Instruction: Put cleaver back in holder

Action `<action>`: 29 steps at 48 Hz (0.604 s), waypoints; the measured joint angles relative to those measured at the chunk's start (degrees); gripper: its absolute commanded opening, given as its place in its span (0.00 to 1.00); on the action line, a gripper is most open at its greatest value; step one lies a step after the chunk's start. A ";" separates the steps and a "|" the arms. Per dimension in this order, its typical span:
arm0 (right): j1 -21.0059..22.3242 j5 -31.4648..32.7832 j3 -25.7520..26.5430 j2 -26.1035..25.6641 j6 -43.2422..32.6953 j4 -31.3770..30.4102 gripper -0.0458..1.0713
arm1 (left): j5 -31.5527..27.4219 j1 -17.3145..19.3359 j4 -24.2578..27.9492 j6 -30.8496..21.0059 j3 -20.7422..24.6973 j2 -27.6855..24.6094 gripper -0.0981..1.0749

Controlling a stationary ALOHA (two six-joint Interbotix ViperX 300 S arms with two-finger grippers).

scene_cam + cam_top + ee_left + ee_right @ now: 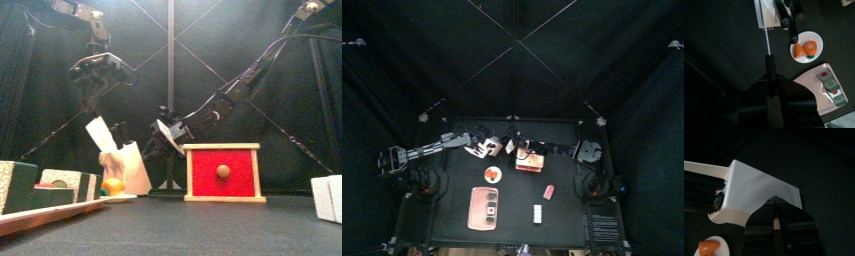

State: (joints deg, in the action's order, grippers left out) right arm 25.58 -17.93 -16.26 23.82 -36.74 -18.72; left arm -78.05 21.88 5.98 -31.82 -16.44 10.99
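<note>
Toward the left side of my table sits a white plate [814, 35] carrying orange pieces [803, 49]. Between it and the front edge lies a long pink tray [811, 82] holding small grey blocks [832, 92]. Near the table's middle stands a red-fronted box [223, 172] in a pale frame. Closer to the front edge lie a small pink block [549, 190] and a small white block [537, 213].

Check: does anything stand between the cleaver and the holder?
Nothing visible does. The cleaver, held by the left gripper, points straight at the holder; the right gripper grips the holder beside that path.
</note>
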 measured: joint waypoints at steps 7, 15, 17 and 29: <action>0.09 -0.09 0.00 0.09 0.00 0.00 0.36 | 1.23 0.00 0.00 -0.09 1.05 -1.58 0.47; 0.09 0.00 0.00 0.18 0.00 0.09 0.36 | 2.11 0.26 0.09 -0.26 1.58 -2.81 0.56; 0.09 0.00 0.00 0.09 0.00 0.09 0.36 | 2.55 0.35 0.09 -0.26 1.58 -2.99 0.60; -0.44 0.00 -0.09 0.26 0.00 0.00 0.36 | 6.42 1.05 0.62 -0.44 1.49 -4.13 0.80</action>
State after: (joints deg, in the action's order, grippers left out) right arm 25.14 -17.93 -16.35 24.08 -36.74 -18.72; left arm -71.63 22.94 6.59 -32.26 -14.94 6.86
